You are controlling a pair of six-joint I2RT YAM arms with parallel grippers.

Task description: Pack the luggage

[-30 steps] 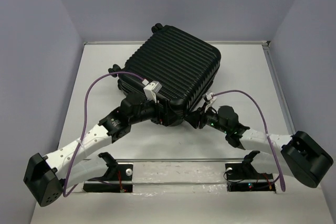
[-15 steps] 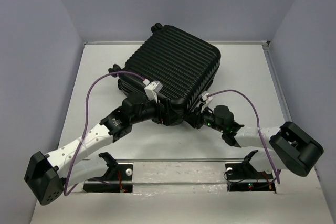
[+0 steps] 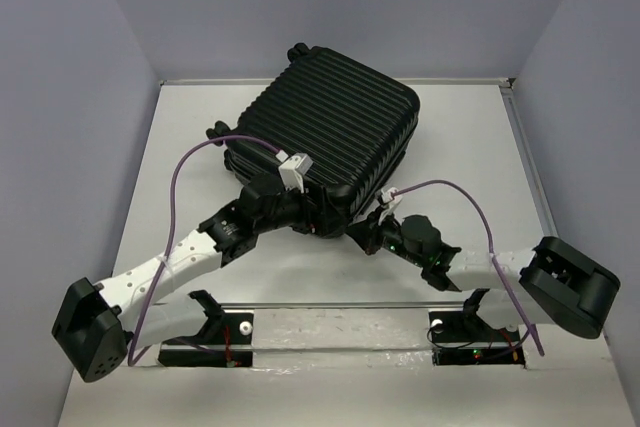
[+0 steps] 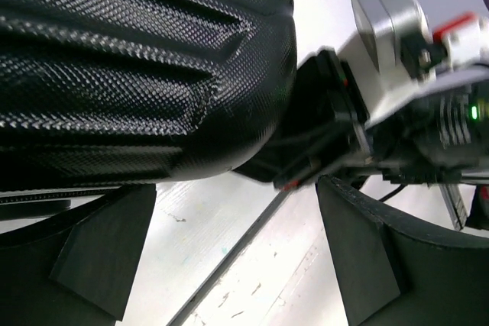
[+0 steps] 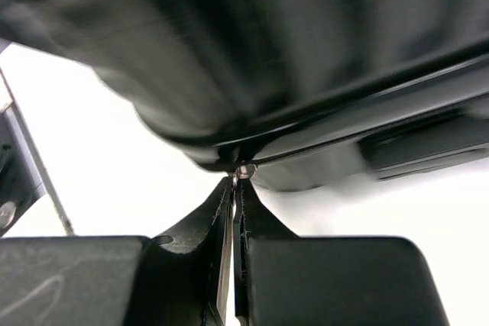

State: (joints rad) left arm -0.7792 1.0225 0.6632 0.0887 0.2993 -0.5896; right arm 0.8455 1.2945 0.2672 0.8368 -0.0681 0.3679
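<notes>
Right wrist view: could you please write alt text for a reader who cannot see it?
The right gripper is shut on a small metal zipper pull at the lower edge of the black luggage, which fills the blurred upper half of the picture. White table shows below it.

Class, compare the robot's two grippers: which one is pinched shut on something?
The right gripper: it is closed on a small metal tab at the seam of the suitcase. The left gripper stands wide open beside the suitcase's corner, holding nothing.
</notes>
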